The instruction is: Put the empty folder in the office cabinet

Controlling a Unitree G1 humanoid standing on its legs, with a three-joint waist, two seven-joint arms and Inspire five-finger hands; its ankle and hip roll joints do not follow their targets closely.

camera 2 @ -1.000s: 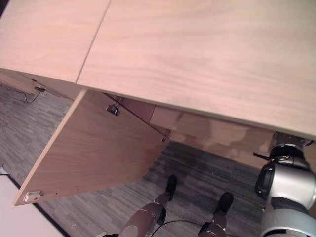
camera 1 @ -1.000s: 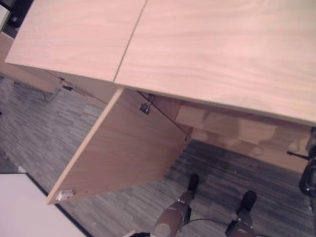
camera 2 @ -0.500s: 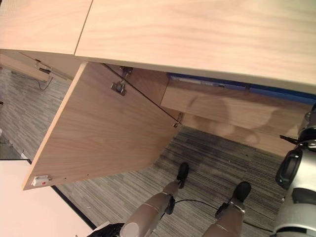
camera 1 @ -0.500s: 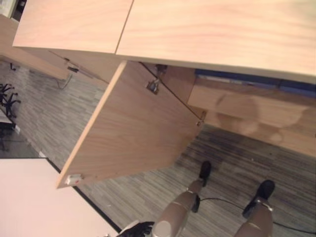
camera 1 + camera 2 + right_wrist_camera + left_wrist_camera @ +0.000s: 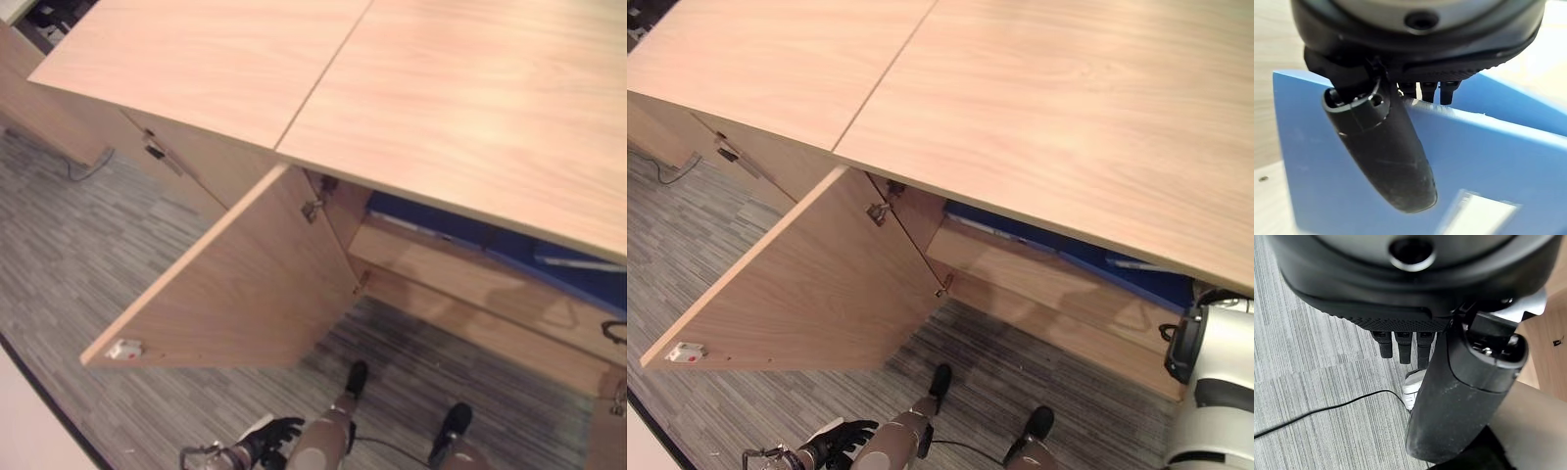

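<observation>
Your right hand (image 5: 1396,161) has its thumb laid across the face of the blue folder (image 5: 1508,161) and its fingers (image 5: 1430,90) hooked over the folder's top edge, but it is open, not pinching the folder. In the head views the folder (image 5: 1087,259) shows as a blue strip inside the cabinet (image 5: 1048,284), lying on the shelf just under the wooden top (image 5: 1068,117), with a pale label on it toward the right end. Your right arm reaches in at the cabinet's right end. Your left hand (image 5: 1459,396) hangs low over the grey carpet (image 5: 1317,367), its fingers (image 5: 1403,345) fairly straight and relaxed, holding nothing; you can also see it near the bottom edge of the right eye view (image 5: 838,443). The cabinet door (image 5: 813,284) on the left stands swung wide open on its hinges, and a small white catch (image 5: 686,352) sits near its outer corner. A dark cable hangs by the cabinet's far left side.
</observation>
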